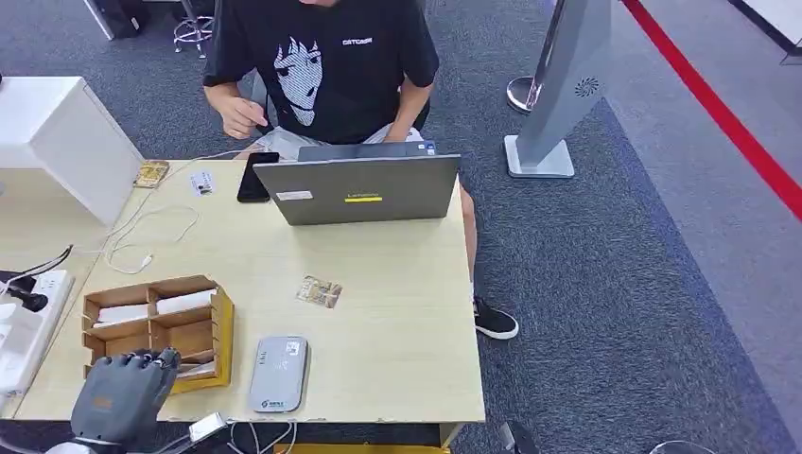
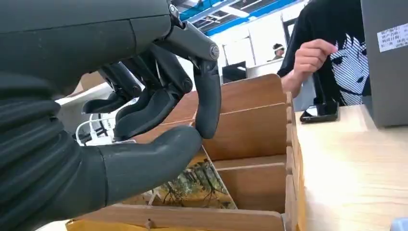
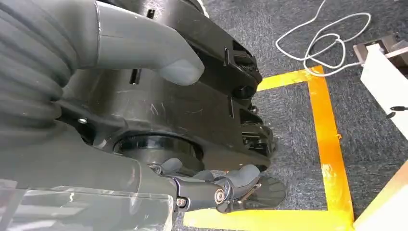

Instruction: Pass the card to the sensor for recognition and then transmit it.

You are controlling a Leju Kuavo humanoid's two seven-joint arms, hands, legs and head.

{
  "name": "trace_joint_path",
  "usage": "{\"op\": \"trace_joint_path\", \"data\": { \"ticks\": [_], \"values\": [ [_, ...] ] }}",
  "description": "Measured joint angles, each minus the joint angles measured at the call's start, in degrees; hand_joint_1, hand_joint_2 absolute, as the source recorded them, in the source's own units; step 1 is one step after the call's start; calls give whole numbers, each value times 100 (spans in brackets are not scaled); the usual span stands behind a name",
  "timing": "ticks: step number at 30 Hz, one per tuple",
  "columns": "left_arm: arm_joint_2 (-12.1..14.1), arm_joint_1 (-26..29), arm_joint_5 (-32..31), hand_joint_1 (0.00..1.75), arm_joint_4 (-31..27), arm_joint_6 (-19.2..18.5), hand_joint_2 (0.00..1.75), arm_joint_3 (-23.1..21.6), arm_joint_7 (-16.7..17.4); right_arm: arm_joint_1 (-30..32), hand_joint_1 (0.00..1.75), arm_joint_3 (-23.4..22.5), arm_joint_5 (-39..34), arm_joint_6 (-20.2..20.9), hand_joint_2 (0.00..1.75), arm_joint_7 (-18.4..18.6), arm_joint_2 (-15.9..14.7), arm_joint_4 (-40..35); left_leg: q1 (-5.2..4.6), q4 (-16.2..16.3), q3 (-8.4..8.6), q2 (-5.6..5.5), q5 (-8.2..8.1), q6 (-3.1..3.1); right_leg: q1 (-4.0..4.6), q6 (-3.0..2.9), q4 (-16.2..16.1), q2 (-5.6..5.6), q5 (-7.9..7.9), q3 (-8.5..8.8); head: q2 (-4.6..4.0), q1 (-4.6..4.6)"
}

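Grey carpet w/ a red barrier belt above it surrounds a pale wood desk (image 1: 378, 284); a person sits on its far side behind a laptop (image 1: 364, 189). Going left to right: left hand (image 1: 123, 392) hovers over the near-left corner, above the wooden box (image 1: 156, 326). Its fingers (image 2: 159, 101) are curled down toward the thumb w/ a gap, nothing pinched. A card (image 2: 192, 185) w/ a tree print leans tilted in the near compartment just under them; can't tell if a finger touches it, view's too tight. Next, the grey sensor (image 1: 277, 374) at the near edge, then another card (image 1: 319, 291) mid-desk. Right hand (image 3: 211, 187) hangs by the robot's side, fingers loosely curled, holding nothing. Card prob. light, thin, stiff and slick; leaning it needs lifting by an edge, then pinching thumb vs finger across both faces.
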Motion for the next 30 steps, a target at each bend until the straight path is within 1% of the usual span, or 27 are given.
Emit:
{"op": "trace_joint_path", "data": {
  "ticks": [1, 2, 3, 10, 20, 26, 30],
  "values": [
    [-7, 0, 0, 152, -2, 2, 175, 2, -2, -1, 0, 4, -2, 0, 175, -2, -4, 0, 0, 0, 0, 0, 0, 0, 0, 0, 0, 0, 0, 0, 0, 0],
    [-11, 1, -2, 51, 0, 4, 175, 2, -4, -2, 0, 9, -2, 0, 175, -2, -4, 0, 0, 0, 0, 0, 0, 0, 0, 0, 0, 0, 0, 0, 0, -2],
    [-17, 1, -2, 2, -2, 13, 175, 2, -9, -2, 0, 11, -2, 0, 175, -2, -7, 0, 0, 0, 0, 0, 0, 0, 0, 0, 0, 0, 0, 0, 0, 0],
    [-31, 1, -17, 0, -2, 103, 175, 4, -48, -4, 0, 31, -20, 2, 175, -9, -11, 0, 0, 0, 0, 0, 0, 0, 0, 0, 0, 0, 0, 0, 0, 0],
    [-50, 13, -168, 0, -2, 105, 175, 4, -20, -3, 0, 33, -50, -33, 175, -17, -17, 0, 0, 0, 0, 0, 0, 0, 0, 0, 0, 0, 0, 0, 0, 0],
    [-48, 19, -240, 0, -2, 90, 175, 2, 72, -1, 0, 39, -59, -59, 175, -57, -37, -24, 0, 0, 0, 0, 0, 0, 0, 0, 0, 0, 0, 0, 0, 0],
    [-44, 19, -249, 0, -2, -69, 175, 2, 192, -1, 0, 61, -79, -94, 175, -90, -52, -37, 0, 0, 0, 0, 0, 0, 0, 0, 0, 0, 0, 0, 0, 0]
  ]
}}
